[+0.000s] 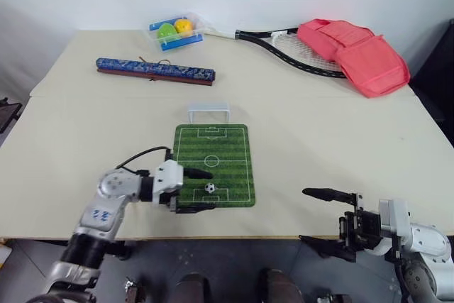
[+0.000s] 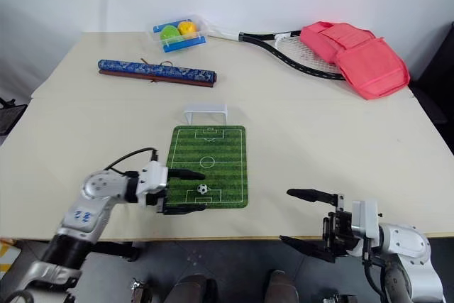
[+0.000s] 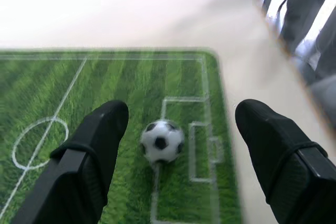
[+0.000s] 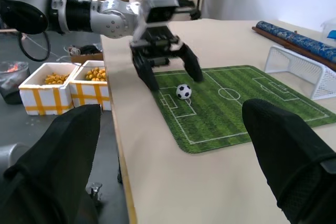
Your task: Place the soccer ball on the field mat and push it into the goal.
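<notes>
**Ball down on mat, both jaws spread**

Soccer ball sits on the field mat, in the penalty box at the end nearest me, free of my grip. My left gripper is at the mat's near-left edge, jaws spread w/ the ball just beyond the fingertips, not touching. Goal stands just past the mat's far end on the worktop. Right gripper hangs off the worktop's near edge, jaws spread, empty, well apart from mat.
</notes>
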{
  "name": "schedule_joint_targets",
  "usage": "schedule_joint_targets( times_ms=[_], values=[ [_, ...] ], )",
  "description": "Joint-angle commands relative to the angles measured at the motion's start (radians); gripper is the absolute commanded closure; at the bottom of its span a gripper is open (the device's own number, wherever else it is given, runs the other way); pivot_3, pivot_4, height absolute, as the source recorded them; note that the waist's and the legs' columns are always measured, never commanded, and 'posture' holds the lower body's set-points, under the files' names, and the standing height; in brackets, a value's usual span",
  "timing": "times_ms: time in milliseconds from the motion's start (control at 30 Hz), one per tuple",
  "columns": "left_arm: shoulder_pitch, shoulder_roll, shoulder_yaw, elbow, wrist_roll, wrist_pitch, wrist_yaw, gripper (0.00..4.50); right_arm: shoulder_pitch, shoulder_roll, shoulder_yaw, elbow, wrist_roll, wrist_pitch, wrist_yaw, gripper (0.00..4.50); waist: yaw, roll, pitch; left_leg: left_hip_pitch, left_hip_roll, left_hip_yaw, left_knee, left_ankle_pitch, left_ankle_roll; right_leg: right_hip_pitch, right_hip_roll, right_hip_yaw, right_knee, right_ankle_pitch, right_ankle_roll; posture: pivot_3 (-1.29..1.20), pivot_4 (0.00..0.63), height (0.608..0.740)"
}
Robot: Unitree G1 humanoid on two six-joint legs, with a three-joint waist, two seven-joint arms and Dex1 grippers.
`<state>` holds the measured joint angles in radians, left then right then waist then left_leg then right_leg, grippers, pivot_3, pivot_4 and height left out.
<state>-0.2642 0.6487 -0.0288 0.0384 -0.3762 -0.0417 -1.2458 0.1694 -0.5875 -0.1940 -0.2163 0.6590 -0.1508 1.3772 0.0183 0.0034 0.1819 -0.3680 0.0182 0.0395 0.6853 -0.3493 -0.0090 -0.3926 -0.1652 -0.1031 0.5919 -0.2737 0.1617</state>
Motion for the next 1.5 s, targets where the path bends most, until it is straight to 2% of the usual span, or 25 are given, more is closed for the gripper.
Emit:
schedule_joint_targets(
  times_ms=[33,200,233,333,400,500,633,867,1033,1333,1500],
  values=[
    [0.088,0.075,0.141,-0.083,-0.116,0.023,-0.049,0.71,-0.015,0.003,-0.021,0.004,0.022,-0.029,0.019,0.0,0.0,0.0,0.0,0.0,0.0,0.0,0.0,0.0,0.0,0.0,0.0,0.0,0.0,0.0,0.0,0.0,0.15,0.74],
    [0.234,0.144,0.254,-0.11,-0.169,0.045,-0.08,0.71,-0.055,-0.007,-0.047,0.065,0.03,-0.051,0.054,0.0,0.002,0.0,0.0,0.001,0.0,0.0,0.0,0.0,0.0,0.001,0.0,0.001,0.0,0.0,0.0,0.0,0.15,0.74],
    [0.307,0.156,0.292,-0.096,-0.172,0.034,-0.103,0.71,-0.081,-0.012,-0.061,0.107,0.032,-0.061,0.067,0.0,0.003,0.0,0.0,0.001,0.0,0.0,0.0,0.0,0.0,0.001,0.0,0.001,0.0,0.0,0.0,0.0,0.15,0.74],
    [0.438,0.151,0.345,-0.076,-0.181,0.013,-0.132,1.63,-0.137,-0.018,-0.08,0.197,0.032,-0.081,0.099,0.0,-0.001,0.0,0.0,0.001,0.0,0.001,0.0,-0.001,0.001,0.001,0.0,0.001,-0.001,0.0,0.0,0.0,0.15,0.74],
    [0.472,0.114,0.323,-0.115,-0.18,0.008,-0.111,2.23,-0.157,-0.016,-0.085,0.237,0.029,-0.1,0.128,0.0,0.004,0.0,0.0,0.001,0.0,0.001,0.0,-0.001,0.001,0.0,0.0,0.001,-0.001,0.0,0.0,0.0,0.15,0.74],
    [0.49,0.069,0.278,-0.198,-0.173,0.009,-0.086,3.2,-0.168,-0.022,-0.089,0.28,0.033,-0.104,0.163,0.0,0.012,0.0,0.0,0.0,0.0,0.0,0.0,-0.001,0.001,0.001,0.0,0.001,-0.001,0.0,0.0,0.0,0.15,0.74],
    [0.435,0.02,0.209,-0.255,-0.162,0.039,-0.037,4.47,-0.181,-0.032,-0.087,0.305,0.028,-0.132,0.206,0.0,0.005,0.0,0.0,0.001,0.0,0.0,0.0,-0.001,0.001,0.001,0.0,0.001,0.0,0.0,0.0,0.0,0.15,0.74],
    [0.302,-0.051,0.073,-0.24,-0.112,0.11,0.053,4.47,-0.178,-0.067,-0.075,0.323,0.028,-0.157,0.236,0.0,0.003,0.001,-0.001,0.001,0.0,0.001,0.0,-0.001,0.001,0.001,0.0,0.001,0.0,0.0,0.0,0.0,0.15,0.74],
    [0.16,-0.106,-0.029,-0.126,-0.035,0.147,0.101,4.47,-0.122,-0.071,-0.084,0.356,0.051,-0.196,0.237,0.0,0.011,0.001,-0.001,0.001,-0.001,0.0,0.003,-0.001,0.001,0.002,0.0,0.001,0.001,0.0,0.0,0.0,0.15,0.74],
    [0.005,-0.197,-0.04,0.08,0.058,0.047,0.199,4.47,-0.019,-0.004,-0.091,0.349,0.041,-0.288,0.21,0.0,0.006,0.002,-0.002,0.001,0.0,0.001,0.003,-0.001,0.001,0.002,0.0,0.001,0.001,0.001,0.0,0.0,0.15,0.74],
    [-0.137,-0.269,0.012,0.24,0.087,-0.028,0.312,4.47,0.003,0.058,-0.091,0.3,-0.007,-0.312,0.074,0.0,0.008,0.001,-0.002,0.0,-0.001,0.0,0.007,-0.001,0.001,0.003,0.0,0.001,0.001,0.001,0.001,0.0,0.15,0.74]
  ],
)
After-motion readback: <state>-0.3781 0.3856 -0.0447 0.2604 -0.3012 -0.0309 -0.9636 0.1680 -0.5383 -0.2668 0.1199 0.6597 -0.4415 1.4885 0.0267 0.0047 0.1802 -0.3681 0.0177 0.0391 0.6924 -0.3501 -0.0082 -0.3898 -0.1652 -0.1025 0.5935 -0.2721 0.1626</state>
